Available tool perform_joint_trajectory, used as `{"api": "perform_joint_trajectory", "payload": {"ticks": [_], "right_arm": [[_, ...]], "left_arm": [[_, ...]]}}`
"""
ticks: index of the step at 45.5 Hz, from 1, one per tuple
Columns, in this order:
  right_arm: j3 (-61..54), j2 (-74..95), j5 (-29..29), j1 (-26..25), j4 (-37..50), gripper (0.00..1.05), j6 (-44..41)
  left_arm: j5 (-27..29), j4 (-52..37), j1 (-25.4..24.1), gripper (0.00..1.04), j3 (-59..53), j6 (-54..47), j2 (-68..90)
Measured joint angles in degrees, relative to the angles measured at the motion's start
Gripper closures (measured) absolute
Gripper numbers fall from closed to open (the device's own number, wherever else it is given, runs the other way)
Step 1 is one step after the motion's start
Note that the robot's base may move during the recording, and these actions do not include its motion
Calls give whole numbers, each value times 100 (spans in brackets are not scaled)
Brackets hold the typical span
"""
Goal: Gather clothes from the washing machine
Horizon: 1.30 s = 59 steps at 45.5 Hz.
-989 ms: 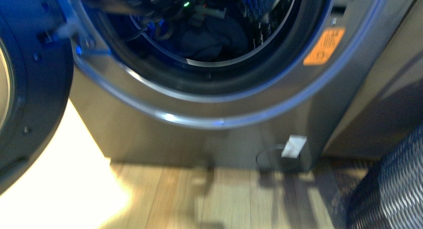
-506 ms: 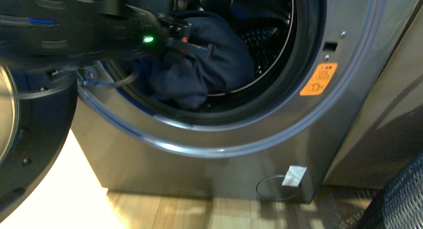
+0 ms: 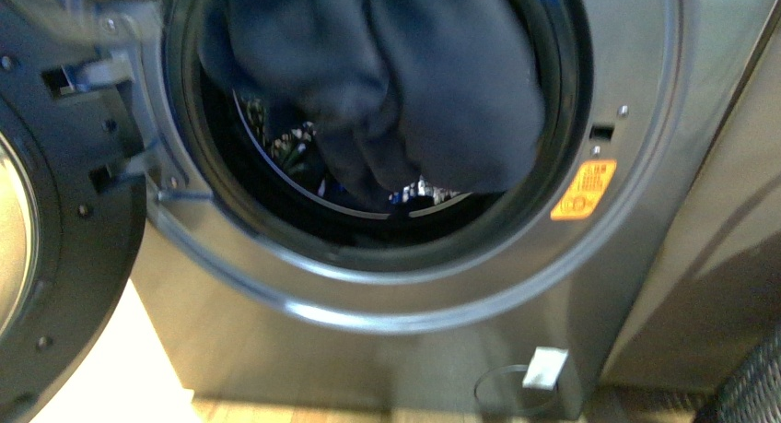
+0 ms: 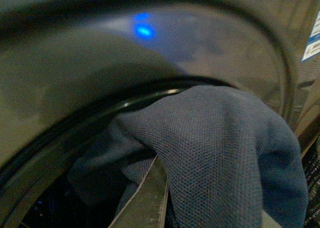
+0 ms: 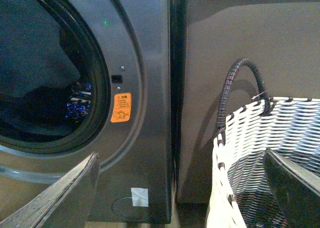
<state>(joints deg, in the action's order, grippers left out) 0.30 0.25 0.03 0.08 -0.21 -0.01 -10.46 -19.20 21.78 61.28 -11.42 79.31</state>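
Grey washer point(image 3: 645, 257) front, wide open. Pulling clothes point(image 3: 442, 82) out, pinched in left jaws, with right jaws spread, empty. Next, over to basket point(image 5: 260, 153).

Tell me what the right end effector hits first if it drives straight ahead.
Probably the front edge of the washing machine, where it meets the grey panel; the basket rim sits beside that line. Depth is unclear.
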Motion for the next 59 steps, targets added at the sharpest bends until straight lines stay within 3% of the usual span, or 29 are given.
{"api": "perform_joint_trajectory", "payload": {"ticks": [9,35,56,57,59], "right_arm": [[0,0,0,0,0,8,-2],[0,0,0,0,0,8,0],[0,0,-7,-2,0,8,4],[0,4,-85,-22,9,8,59],[0,87,-826,-256,153,8,396]], "left_arm": [[-9,509,337,92,654,-9,-197],[369,2356,1637,92,4319,-240,76],[393,2406,1690,92,4419,-188,107],[396,2406,1690,92,4419,-188,107],[404,2406,1690,92,4419,-188,107]]}}
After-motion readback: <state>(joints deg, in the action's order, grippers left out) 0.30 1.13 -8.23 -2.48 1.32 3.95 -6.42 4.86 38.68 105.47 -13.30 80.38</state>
